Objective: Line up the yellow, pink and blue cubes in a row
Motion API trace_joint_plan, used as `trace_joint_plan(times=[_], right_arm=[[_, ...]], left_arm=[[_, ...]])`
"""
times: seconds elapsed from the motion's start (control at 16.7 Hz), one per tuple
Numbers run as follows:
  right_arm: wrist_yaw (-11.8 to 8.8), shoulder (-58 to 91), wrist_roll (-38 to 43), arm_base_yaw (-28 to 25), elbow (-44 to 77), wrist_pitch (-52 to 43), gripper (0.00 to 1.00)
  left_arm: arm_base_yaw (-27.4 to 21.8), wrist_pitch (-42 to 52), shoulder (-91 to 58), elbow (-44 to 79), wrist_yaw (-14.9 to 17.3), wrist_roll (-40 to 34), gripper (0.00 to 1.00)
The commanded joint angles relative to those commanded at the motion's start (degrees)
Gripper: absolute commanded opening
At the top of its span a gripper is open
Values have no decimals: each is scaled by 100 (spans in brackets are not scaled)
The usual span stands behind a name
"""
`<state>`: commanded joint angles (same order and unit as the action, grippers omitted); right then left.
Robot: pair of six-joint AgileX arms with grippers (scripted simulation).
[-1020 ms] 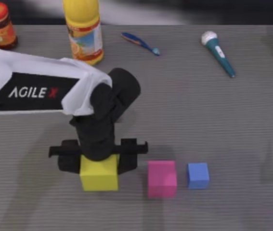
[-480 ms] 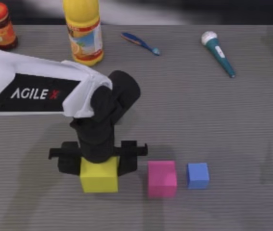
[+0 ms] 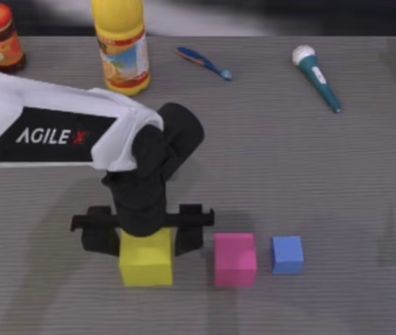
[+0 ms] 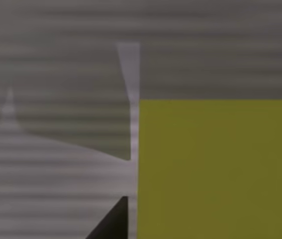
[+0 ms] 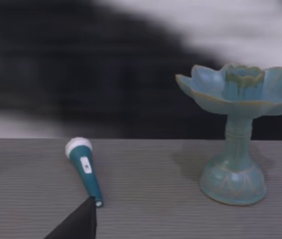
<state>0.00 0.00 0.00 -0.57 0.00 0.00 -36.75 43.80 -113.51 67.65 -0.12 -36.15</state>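
Since the earlier frames the yellow cube (image 3: pixel 145 257) is sitting a touch lower and further right in the top view, and the left gripper (image 3: pixel 144 236) is standing with its fingers spread wider, one dark finger on each side of the cube's upper half, no longer pinching it. All three cubes are lying in the lower middle of the frame: the pink cube (image 3: pixel 235 259) is resting just to the right of the yellow one, and the blue cube (image 3: pixel 287 254) just beyond the pink, each apart from its neighbour, roughly on one left-to-right line. In the left wrist view the yellow face (image 4: pixel 215 169) is filling much of the picture, with one dark fingertip at the bottom, left of the cube.

Judging from this, the row is looking nearly made, and the relation that matters is the cube lying straight below, between the parted fingers; a straight lift should clear it without nudging it out of line. The right arm is out of the top view, so its fingers cannot be judged; its wrist camera is looking at a microphone (image 5: pixel 84 170) and a lotus-shaped stand (image 5: pixel 235 134).
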Motion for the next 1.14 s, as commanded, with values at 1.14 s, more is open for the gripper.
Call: trace_joint_plan(times=[1.14], right_arm=[[0,0,0,0,0,0,100]], left_arm=[[107,1489,647,846,-4,-23,100]])
